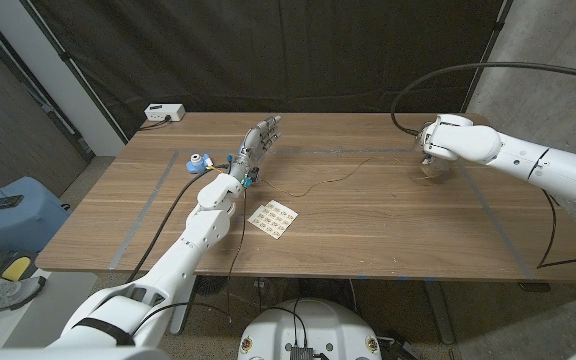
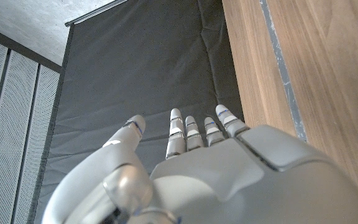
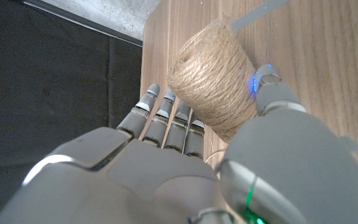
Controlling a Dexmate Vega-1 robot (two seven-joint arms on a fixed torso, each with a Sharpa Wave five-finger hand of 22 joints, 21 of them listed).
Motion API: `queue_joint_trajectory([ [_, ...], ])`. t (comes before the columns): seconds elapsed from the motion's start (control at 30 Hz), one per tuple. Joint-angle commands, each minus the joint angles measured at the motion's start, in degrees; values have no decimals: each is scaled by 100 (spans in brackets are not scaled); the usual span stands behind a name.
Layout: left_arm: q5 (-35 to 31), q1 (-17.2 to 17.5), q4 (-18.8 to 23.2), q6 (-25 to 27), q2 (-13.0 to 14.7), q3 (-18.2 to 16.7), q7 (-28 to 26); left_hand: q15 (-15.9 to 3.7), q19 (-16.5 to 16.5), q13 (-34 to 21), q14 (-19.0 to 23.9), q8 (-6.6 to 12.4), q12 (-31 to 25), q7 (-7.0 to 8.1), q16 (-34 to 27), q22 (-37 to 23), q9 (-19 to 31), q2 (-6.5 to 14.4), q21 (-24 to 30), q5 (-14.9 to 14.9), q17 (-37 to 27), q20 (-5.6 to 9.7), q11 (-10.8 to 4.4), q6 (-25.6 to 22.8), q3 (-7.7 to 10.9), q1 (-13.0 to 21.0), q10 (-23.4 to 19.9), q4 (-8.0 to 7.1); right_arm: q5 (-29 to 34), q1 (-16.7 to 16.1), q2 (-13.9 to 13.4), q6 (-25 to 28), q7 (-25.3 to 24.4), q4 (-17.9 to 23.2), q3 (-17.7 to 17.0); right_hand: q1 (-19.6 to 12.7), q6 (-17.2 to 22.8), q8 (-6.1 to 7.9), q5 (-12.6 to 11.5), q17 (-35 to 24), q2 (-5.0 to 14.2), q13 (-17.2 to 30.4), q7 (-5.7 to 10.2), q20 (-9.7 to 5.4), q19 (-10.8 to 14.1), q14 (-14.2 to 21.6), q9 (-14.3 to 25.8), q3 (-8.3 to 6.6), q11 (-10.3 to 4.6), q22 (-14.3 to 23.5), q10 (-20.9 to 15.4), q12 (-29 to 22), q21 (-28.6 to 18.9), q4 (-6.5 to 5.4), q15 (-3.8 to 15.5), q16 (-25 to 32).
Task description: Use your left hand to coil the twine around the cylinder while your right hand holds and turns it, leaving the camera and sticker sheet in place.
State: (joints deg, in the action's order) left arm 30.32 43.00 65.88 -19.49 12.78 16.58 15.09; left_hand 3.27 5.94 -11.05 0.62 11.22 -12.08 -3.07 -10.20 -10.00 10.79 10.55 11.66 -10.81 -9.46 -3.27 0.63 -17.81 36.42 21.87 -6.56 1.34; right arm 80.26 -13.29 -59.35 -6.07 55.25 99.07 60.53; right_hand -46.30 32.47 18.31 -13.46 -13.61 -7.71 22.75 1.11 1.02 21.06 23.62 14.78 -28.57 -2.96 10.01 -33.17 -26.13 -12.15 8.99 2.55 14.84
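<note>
the cylinder (image 3: 213, 78) is a stubby spool already wrapped in rough, fibrous tan twine, the turns lying in tight parallel ridges. in the right wrist view the right hand (image 3: 185, 168) cups it, smooth grey fingers (image 3: 166, 121) along one side and the thumb on the other, so the spool sits between them. in the head view that hand (image 1: 436, 145) sits at the far right of the wooden table (image 1: 388, 240), near the back edge, with the spool mostly hidden beneath it.

a thin loose strand of twine (image 1: 328, 183) trails in a wavy line across the bare wood from the right hand's side toward the middle, and on as far as the left wrist.

the left hand (image 1: 253, 150) is raised over the far left-centre of the table, fingers straight and close together, holding nothing; the left wrist view shows the same hand (image 2: 197, 168) with fingers (image 2: 176, 134) extended toward the dark curtain and the thumb a little apart.

a small blue, rounded camera (image 1: 198, 161) stands just left of the left hand. the sticker sheet (image 1: 273, 219), a flat pale rectangle printed with small marks, lies turned at an angle nearer the front, beside the left forearm.

open wood stretches between the two hands and along the front edge; faint grey tape lines run near the left and right ends of the table. a white box (image 1: 165, 113) sits off the back left corner.
</note>
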Motion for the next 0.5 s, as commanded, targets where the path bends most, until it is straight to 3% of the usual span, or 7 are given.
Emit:
queue_joint_trajectory([
  [0.03, 22, -65, -63, -32, -2, 19, 97, 12, 50, -12, 51, -19, -11, -11, -2, -20, 26, 8, -10, -34, -17, 17, -18, -56, 1, 68, -56, 31, -12, -59, -8, 150, -77, 184, -115, -65, 76, 27, -44, -23, 0, 26, -9, -19, 67, 54, 36, -43, 12, 10, -64, -67, -8, 7, 372, 24],
  [0.5, 37, -135, -124, -53, -3, 38, 192, 11, 51, -12, 51, -23, -10, -11, -1, -20, 26, 7, -10, -35, -16, 14, -9, -53, 1, 72, -59, 37, 9, -90, -13, 284, -145, 337, -214, -89, 127, 45, -44, -45, 14, 49, -6, -27, 108, 148, 48, -93, -17, 11, -129, -119, -6, 10, 390, 34],
])
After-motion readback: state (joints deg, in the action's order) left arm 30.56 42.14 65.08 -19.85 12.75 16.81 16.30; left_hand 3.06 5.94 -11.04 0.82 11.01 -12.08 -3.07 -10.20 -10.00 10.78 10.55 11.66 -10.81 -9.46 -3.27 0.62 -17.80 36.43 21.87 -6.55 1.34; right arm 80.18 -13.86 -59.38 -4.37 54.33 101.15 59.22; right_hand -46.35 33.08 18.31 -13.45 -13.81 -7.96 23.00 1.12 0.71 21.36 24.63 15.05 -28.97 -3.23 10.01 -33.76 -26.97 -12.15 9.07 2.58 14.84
